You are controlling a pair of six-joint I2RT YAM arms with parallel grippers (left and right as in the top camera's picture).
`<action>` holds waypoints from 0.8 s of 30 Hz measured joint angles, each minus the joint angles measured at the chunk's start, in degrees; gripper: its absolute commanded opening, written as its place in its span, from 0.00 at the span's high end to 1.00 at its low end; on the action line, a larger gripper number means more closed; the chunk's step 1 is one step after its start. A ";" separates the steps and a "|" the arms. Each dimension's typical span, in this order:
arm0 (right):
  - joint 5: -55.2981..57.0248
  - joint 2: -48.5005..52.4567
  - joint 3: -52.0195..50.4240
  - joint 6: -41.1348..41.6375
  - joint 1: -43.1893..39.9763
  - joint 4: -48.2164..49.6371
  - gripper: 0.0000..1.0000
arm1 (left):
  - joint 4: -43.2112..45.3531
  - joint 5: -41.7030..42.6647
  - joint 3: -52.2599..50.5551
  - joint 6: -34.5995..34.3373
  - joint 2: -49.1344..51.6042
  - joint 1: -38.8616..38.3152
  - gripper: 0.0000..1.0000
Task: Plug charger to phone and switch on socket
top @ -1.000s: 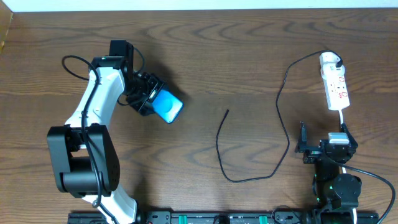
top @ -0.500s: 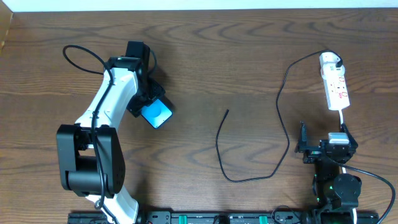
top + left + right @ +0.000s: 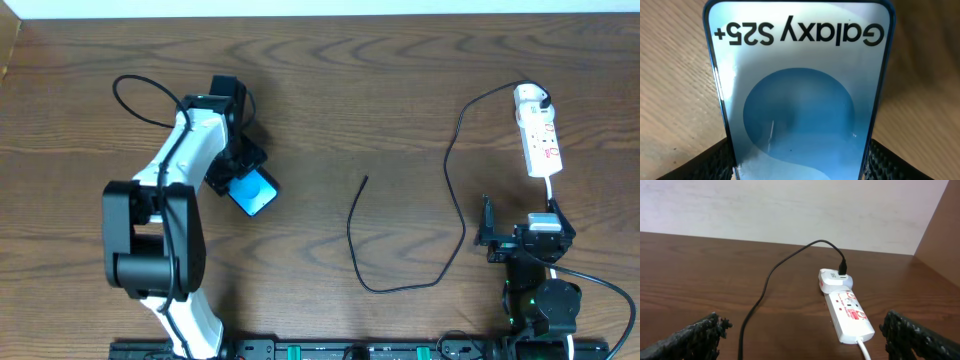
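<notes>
**Phone shifted down-left: slip risk**

The phone point(image 3: 252, 190) has been drawn slightly down-left, at left of centre, and is clamped across its width by the left gripper point(image 3: 240, 178). The right gripper point(image 3: 520, 230), lower right, is spread wide and empty. The charger point(image 3: 352, 235) tip lies mid-frame, well apart. The phone could be twisted or dropped in so narrow a grip.

Left arm point(image 3: 190, 150): white link, black joints and base, thin black cable point(image 3: 116, 84) looping behind the fingers point(image 3: 720, 161). Right arm point(image 3: 535, 270): all black, small green light point(image 3: 541, 296) behind its fingers point(image 3: 692, 336). Fingers black, rough-textured.
</notes>
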 measured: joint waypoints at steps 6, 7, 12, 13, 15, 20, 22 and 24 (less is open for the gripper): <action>0.00 0.00 0.00 0.00 0.00 0.02 0.01 | 0.20 0.83 -0.13 0.00 1.66 0.00 0.93; 0.00 0.00 0.00 0.00 0.00 0.00 0.01 | 0.31 0.83 -0.13 0.00 1.88 0.00 0.93; 0.00 0.00 0.00 -0.02 0.00 0.00 0.01 | 1.09 0.83 -0.13 0.00 3.37 0.00 0.93; 0.00 0.00 0.00 -0.02 0.00 0.00 0.01 | 1.51 0.83 -0.13 0.00 3.80 0.00 0.93; 0.00 0.00 0.00 -0.02 0.00 0.00 0.01 | 2.03 0.83 -0.13 0.00 4.46 0.00 0.93; 0.00 0.00 0.00 0.00 0.00 0.02 0.01 | 2.38 1.46 -0.11 0.00 4.63 0.00 0.93; 0.00 0.00 0.00 -0.02 0.00 0.00 0.01 | 2.54 1.70 -0.11 0.00 4.63 0.00 0.93; 0.00 0.00 0.00 -0.02 0.00 0.00 0.01 | 2.60 1.88 -0.11 0.00 4.66 0.00 0.92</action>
